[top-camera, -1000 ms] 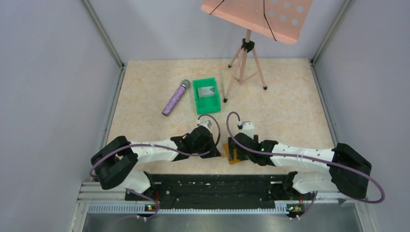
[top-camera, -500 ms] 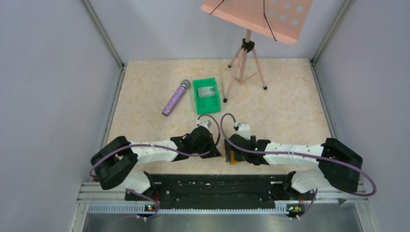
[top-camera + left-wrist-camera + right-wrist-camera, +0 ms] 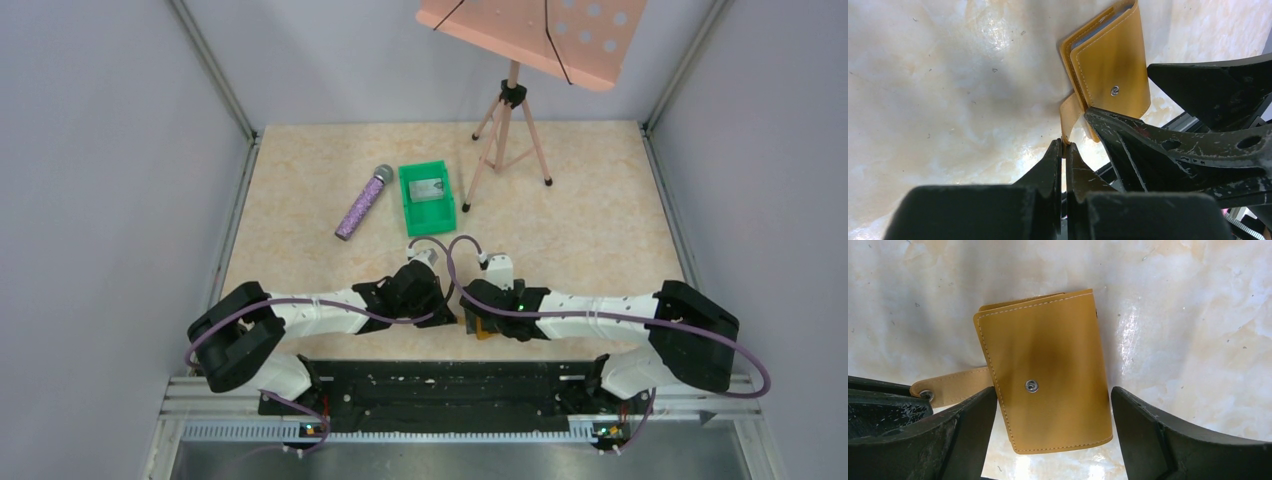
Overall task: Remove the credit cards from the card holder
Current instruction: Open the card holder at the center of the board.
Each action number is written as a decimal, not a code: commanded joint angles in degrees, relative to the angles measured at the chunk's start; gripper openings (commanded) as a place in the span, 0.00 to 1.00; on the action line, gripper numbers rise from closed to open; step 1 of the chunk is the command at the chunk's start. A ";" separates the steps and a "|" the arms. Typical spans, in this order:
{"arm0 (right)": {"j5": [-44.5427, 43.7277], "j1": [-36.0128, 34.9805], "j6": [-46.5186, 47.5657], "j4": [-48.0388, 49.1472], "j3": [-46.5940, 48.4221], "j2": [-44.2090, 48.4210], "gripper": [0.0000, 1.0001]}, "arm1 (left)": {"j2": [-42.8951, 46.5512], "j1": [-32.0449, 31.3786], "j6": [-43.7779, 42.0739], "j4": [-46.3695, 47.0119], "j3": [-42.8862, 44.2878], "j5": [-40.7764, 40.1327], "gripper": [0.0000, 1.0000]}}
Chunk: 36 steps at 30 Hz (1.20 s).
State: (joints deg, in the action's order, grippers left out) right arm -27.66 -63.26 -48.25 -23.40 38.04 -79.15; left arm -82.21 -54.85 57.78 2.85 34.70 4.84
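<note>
My left gripper (image 3: 1064, 146) pinches only the tip of the clasp tab (image 3: 1068, 112), right gripper (image 3: 1053, 390) released astride the closed card holder (image 3: 1048, 355) at the tabletop's (image 3: 600, 230) near edge; I judge that thin hold may slip.

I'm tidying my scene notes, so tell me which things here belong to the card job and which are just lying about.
Job: card holder; its tab, pinched by the left gripper; right gripper, open either side of the holder; grey card, seemingly, in the bin.
Lying about: microphone; music stand.
</note>
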 commanded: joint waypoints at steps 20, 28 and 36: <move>-6.05 3.72 -0.53 -8.13 -0.88 14.35 0.69 | 1.95 0.09 -0.65 -0.64 -0.11 -1.82 0.00; -3.42 11.01 -0.64 -11.27 -4.21 22.19 0.63 | 2.01 0.09 -0.72 -1.43 0.00 -3.25 0.00; 0.38 15.47 -1.02 -11.57 -4.48 23.13 0.56 | 3.70 0.10 -1.87 -5.15 0.63 -6.51 0.00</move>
State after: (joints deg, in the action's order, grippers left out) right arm -28.56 -48.82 -49.15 -33.80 31.59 -57.36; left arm -80.82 -54.85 57.08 -0.36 34.70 1.28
